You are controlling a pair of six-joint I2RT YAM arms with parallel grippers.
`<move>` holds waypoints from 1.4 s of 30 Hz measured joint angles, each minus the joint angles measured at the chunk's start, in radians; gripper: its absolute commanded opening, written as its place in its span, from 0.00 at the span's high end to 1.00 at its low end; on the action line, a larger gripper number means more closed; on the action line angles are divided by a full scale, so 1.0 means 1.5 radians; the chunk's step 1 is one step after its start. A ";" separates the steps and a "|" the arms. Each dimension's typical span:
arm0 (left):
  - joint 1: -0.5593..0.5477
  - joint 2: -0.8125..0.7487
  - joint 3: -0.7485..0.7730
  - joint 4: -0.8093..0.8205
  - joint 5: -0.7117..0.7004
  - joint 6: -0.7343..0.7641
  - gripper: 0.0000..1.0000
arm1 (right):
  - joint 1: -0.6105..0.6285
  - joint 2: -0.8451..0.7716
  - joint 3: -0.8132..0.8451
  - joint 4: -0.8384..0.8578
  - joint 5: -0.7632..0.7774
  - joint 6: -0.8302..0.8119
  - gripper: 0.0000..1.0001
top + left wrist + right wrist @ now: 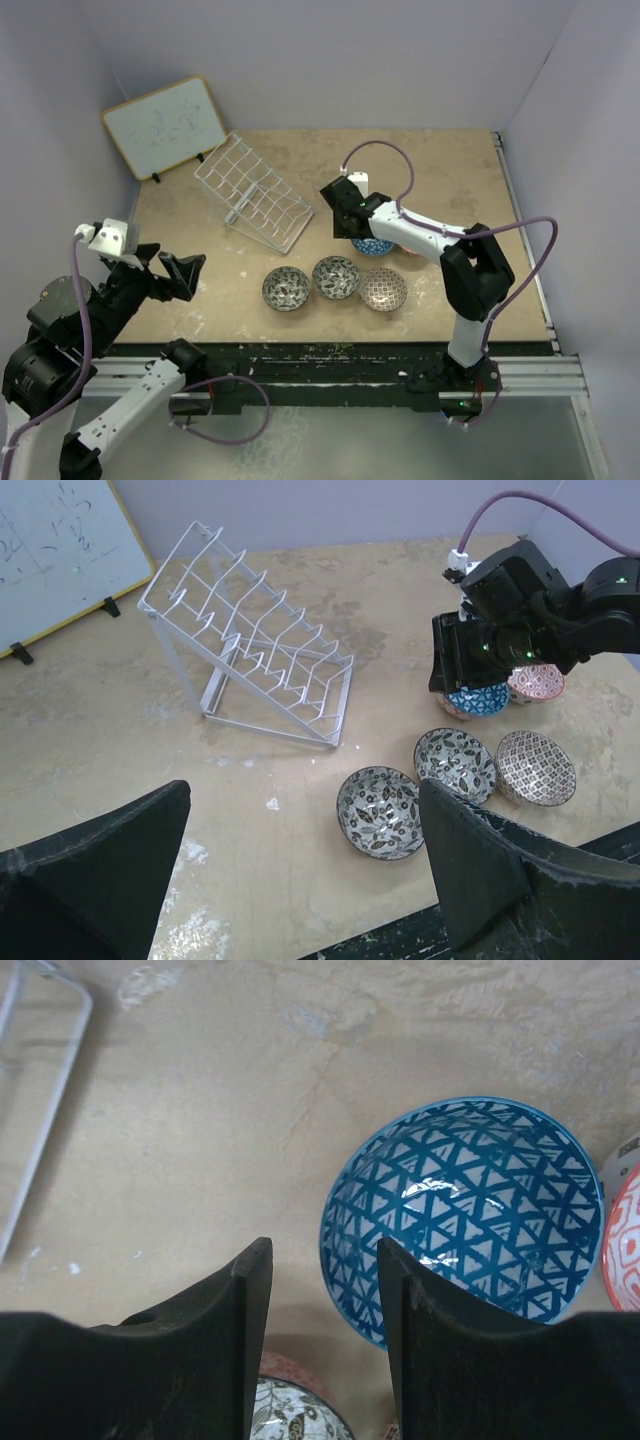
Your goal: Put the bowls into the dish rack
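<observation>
Blue triangle-lattice bowl [470,1210], white wire rack [262,650], grey floral bowl [378,812], brown bowl [536,768], perhaps diamond-patterned

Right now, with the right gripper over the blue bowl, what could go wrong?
1. The right gripper straddles only one edge of the blue bowl. A hold on the thin rim alone may let the bowl tilt or slip when lifted.
2. A red-patterned bowl sits right beside the blue one. A tilting lift could knock or drag it.
</observation>
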 measured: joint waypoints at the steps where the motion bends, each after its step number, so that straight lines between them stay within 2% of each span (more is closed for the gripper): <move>1: 0.000 -0.001 0.001 -0.002 0.000 0.001 0.01 | 0.000 0.005 0.000 -0.004 0.005 0.002 0.51; 3: 0.000 -0.003 0.001 -0.004 0.000 0.002 0.01 | 0.000 0.014 0.000 -0.008 0.014 0.005 0.51; 6: 0.000 -0.003 0.002 -0.007 0.000 0.007 0.01 | 0.000 0.027 0.000 -0.011 0.019 0.007 0.57; 14: 0.000 -0.013 0.002 -0.008 -0.003 0.010 0.01 | 0.000 0.046 0.001 -0.011 0.031 0.016 0.58; 17: 0.000 -0.013 0.002 -0.008 -0.005 0.010 0.01 | 0.000 0.054 0.002 -0.010 0.032 0.017 0.64; 24: 0.000 -0.019 0.002 -0.008 -0.005 0.010 0.01 | 0.000 0.078 0.003 -0.011 0.043 0.023 0.69; 26: 0.000 -0.022 0.002 -0.008 -0.005 0.010 0.01 | 0.000 0.078 0.003 -0.011 0.048 0.025 0.75; 30: 0.000 -0.026 0.002 -0.008 -0.007 0.010 0.01 | 0.001 0.082 0.008 -0.013 0.056 0.030 0.97; 31: 0.000 -0.026 0.002 -0.008 -0.007 0.010 0.01 | 0.001 0.085 0.011 -0.013 0.063 0.028 1.00; 42: 0.000 -0.028 -0.003 -0.008 -0.013 0.010 0.01 | 0.012 0.070 0.024 -0.026 0.077 0.027 1.00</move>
